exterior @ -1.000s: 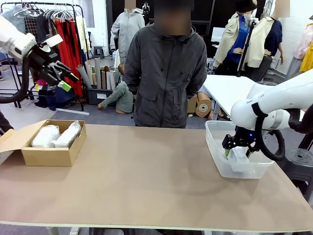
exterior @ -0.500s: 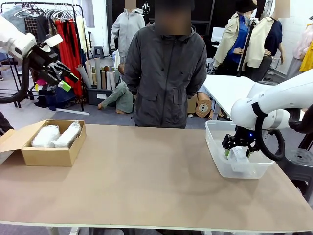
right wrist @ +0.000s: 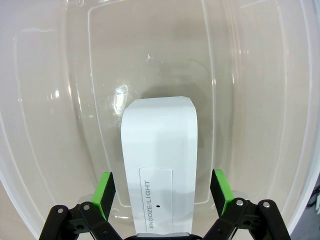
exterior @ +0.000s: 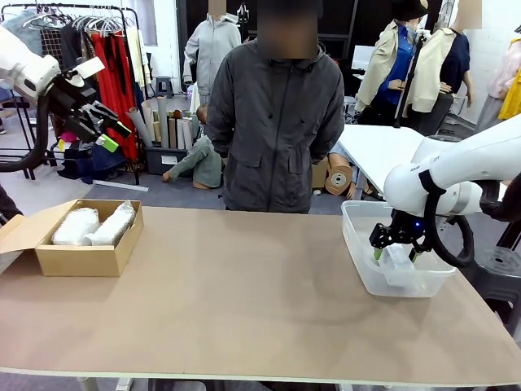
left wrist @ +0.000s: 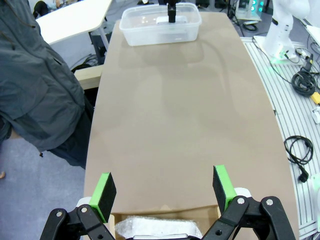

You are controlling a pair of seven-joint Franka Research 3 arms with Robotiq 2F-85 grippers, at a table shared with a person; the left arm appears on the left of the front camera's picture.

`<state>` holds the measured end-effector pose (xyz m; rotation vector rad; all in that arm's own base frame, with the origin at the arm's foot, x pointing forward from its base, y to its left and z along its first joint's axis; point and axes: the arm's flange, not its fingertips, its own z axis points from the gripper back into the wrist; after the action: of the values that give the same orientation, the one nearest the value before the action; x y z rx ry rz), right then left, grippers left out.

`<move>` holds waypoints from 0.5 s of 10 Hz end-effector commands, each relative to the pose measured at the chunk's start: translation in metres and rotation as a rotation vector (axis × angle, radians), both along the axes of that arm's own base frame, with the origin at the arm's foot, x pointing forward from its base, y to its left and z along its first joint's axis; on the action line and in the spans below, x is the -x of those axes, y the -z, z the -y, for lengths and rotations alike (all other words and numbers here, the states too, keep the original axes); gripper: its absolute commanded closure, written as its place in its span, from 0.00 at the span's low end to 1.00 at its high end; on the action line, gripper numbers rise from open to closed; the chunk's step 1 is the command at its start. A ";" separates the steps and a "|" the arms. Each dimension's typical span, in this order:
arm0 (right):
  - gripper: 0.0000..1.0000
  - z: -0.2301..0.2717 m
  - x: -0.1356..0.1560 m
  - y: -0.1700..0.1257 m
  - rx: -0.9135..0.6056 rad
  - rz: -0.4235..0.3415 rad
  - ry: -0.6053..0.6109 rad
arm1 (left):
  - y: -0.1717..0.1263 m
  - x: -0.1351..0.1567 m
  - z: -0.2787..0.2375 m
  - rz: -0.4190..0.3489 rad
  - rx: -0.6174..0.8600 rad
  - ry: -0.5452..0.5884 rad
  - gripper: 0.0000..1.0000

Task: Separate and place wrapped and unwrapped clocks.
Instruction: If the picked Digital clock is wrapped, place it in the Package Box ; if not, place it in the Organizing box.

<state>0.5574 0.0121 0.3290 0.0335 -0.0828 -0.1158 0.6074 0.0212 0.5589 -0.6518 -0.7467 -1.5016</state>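
Two wrapped clocks point(exterior: 76, 226) point(exterior: 114, 222) in crinkly clear plastic lie side by side in an open cardboard box point(exterior: 81, 259) at the table's left. The bare white clock point(right wrist: 159, 150), printed SNOOZE/LIGHT, lies flat on the floor of a clear plastic bin point(exterior: 358, 208) at the right. My right gripper point(right wrist: 162, 190) is lowered into that bin, open, its green pads point(right wrist: 104, 192) standing apart on either side of the clock's near end. My left gripper point(exterior: 114, 135) hangs open high above the box; in its wrist view a wrapped clock point(left wrist: 150, 227) shows under the gripper point(left wrist: 164, 189).
A person in a grey jacket point(exterior: 281, 122) stands at the far edge, hands out of sight. The brown table point(exterior: 244, 293) stretches bare between box and bin. Cables point(left wrist: 300, 150) lie on the ribbed metal platform beside the table. The bin's walls point(right wrist: 50, 100) closely surround my right gripper.
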 end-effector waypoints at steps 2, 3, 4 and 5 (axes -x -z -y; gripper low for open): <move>0.00 -0.002 -0.006 -0.007 -0.054 -0.048 -0.028 | 0.000 0.002 -0.001 0.001 -0.005 0.005 0.00; 0.00 -0.008 -0.009 -0.013 -0.055 -0.057 -0.072 | 0.000 0.002 -0.001 0.001 -0.005 0.005 0.00; 0.00 -0.016 -0.009 -0.021 -0.053 -0.061 -0.131 | 0.000 0.002 -0.001 0.001 -0.005 0.005 0.00; 0.00 -0.023 -0.011 -0.039 -0.078 -0.054 -0.219 | 0.000 0.002 -0.001 0.001 -0.005 0.005 0.00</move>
<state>0.5633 0.0348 0.3493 0.0612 -0.0288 0.0037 0.6075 0.0211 0.5590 -0.6517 -0.7468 -1.5017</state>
